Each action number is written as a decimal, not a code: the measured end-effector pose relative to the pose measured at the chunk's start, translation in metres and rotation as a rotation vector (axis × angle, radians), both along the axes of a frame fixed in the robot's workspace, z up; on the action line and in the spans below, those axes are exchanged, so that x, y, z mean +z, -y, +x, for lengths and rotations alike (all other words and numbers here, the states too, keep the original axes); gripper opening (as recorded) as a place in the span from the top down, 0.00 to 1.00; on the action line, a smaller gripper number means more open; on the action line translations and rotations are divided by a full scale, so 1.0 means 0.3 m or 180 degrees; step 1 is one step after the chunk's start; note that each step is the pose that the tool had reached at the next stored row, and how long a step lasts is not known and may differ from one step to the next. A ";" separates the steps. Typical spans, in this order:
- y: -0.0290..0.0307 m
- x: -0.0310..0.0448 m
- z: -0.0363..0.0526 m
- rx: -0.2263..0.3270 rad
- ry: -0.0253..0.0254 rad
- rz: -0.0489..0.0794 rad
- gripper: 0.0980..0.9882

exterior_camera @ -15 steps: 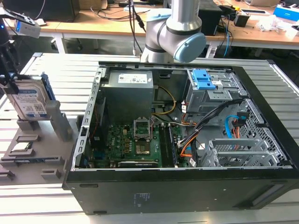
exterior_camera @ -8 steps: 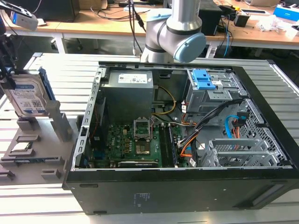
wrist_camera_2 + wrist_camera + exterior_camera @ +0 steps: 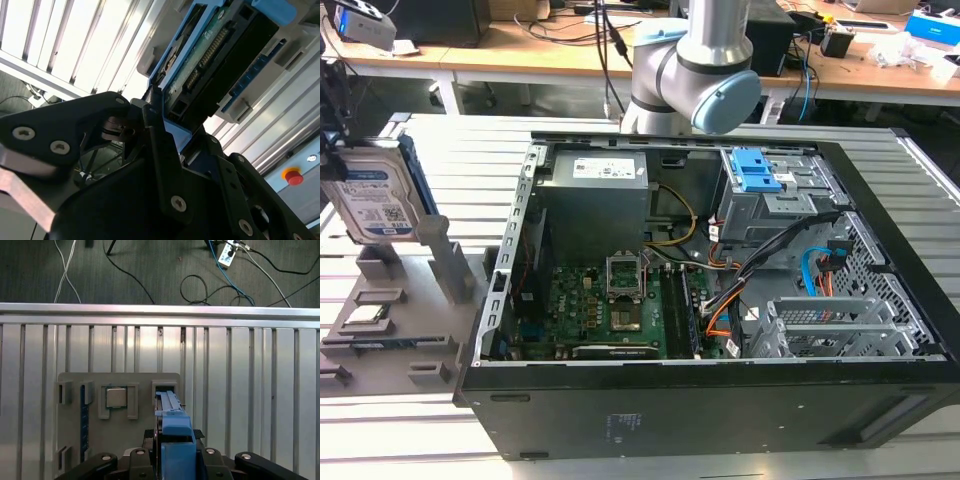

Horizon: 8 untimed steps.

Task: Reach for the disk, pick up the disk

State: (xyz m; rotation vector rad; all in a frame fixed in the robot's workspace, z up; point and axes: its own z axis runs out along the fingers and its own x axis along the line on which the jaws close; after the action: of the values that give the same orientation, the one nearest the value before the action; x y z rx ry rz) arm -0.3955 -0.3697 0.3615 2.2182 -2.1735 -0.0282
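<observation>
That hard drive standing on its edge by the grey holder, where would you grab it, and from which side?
Probably by its two broad flat faces near the top edge, coming straight down from above. The disk stands on edge, with posts of the grey holder beside its lower end, so only the top is free. The gripper sits over that edge in the first wrist view.

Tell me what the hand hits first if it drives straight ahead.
The disk sits clamped in the hand; past it, likely the gray holder and its slot. Gap unclear.
</observation>
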 end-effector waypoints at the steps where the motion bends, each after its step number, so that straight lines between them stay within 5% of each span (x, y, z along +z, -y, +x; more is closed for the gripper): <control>1: 0.000 0.012 0.000 0.0000 0.0000 0.0000 0.70; 8: 0.000 0.065 0.000 0.0000 0.0000 0.0000 0.70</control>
State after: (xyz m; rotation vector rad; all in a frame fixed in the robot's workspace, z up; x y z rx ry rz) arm -0.3954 -0.3697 0.3811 2.2182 -2.1735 -0.0283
